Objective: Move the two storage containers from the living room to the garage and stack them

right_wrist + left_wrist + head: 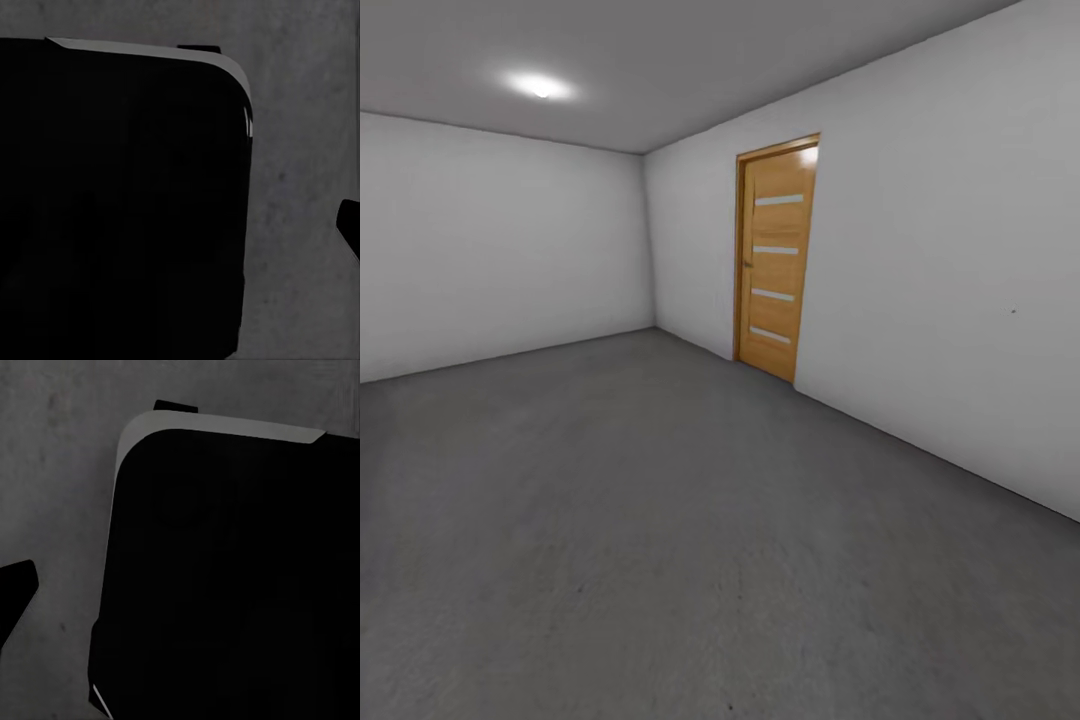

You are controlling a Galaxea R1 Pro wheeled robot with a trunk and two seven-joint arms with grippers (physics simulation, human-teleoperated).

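**Garage reached, containers nowhere in the pictures**

Grey mottled concrete floor (660,520) spreads across the head view, bounded by plain white-grey walls (500,250) and a closed wooden side door (775,260) with four pale glass slits, set in the right-hand wall. A ceiling light (540,85) glows overhead. This looks like the garage, so I judge the robot to be in transit: either arriving to scout the drop spot or about to head back toward the living room.

Both wrist views look down onto the same concrete beside a large dark rounded-corner body (225,585), probably the robot's own base (120,210). A dark sliver at each view's edge may be a fingertip, but whether the left or right fingers are open or closed cannot be told.

No orange-red bin appears, so its position relative to the fingers is unknown. Next comes driving to wherever the containers sit and bringing one within reach.
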